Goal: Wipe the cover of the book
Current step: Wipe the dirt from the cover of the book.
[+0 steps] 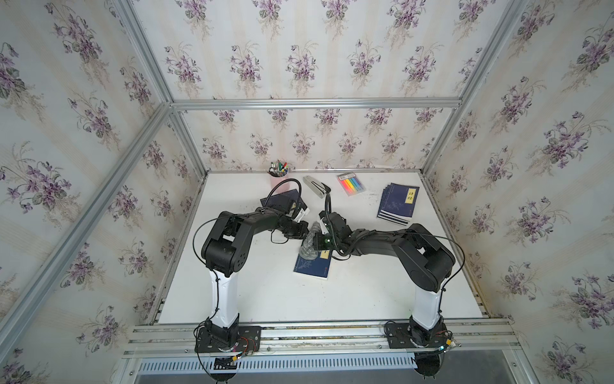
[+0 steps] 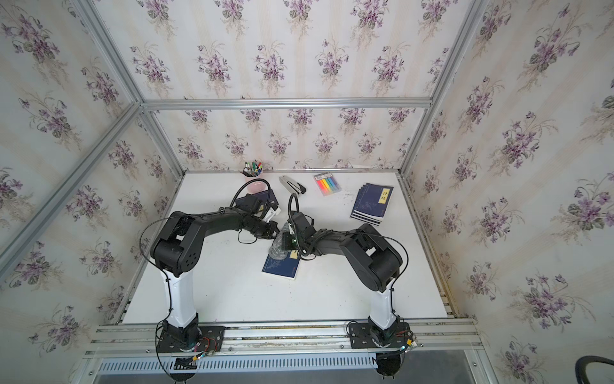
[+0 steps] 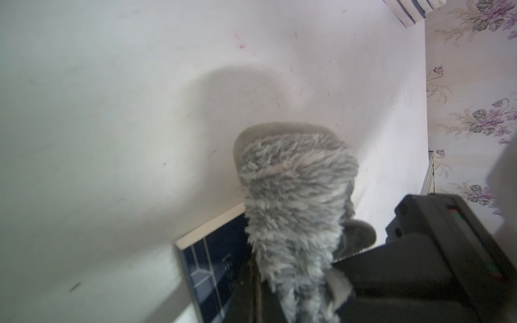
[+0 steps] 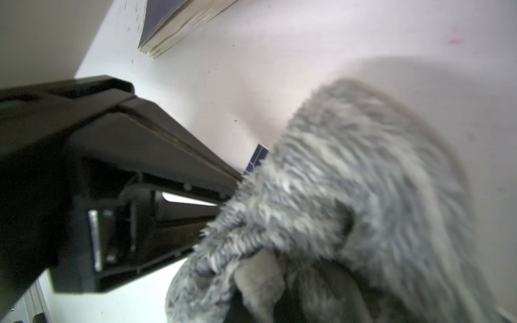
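a lightly scuffed white table (image 1: 265, 299) sits inside a box of flowered wallpaper (image 1: 299, 66) framed by metal rails (image 1: 315, 103). the book (image 1: 312, 268), dark blue, lies flat near the middle of the table, a little toward the near side. both arms meet above its far corner. the left gripper (image 4: 228, 193) and the right gripper (image 1: 317, 234) are each pinched tight on the same fluffy grey cloth (image 1: 308, 246). the cloth droops over that corner, and whether it touches the cover is not clear. along the far edge are a pen cup (image 1: 278, 173), a stapler (image 1: 315, 187) and a pack of coloured markers (image 1: 351, 183). a stack of books (image 1: 398, 203) lies toward the right wall, and a second book (image 1: 279, 199) lies under the left arm. bare white runs from the book to the near rail (image 1: 315, 332) and widens toward the left edge.
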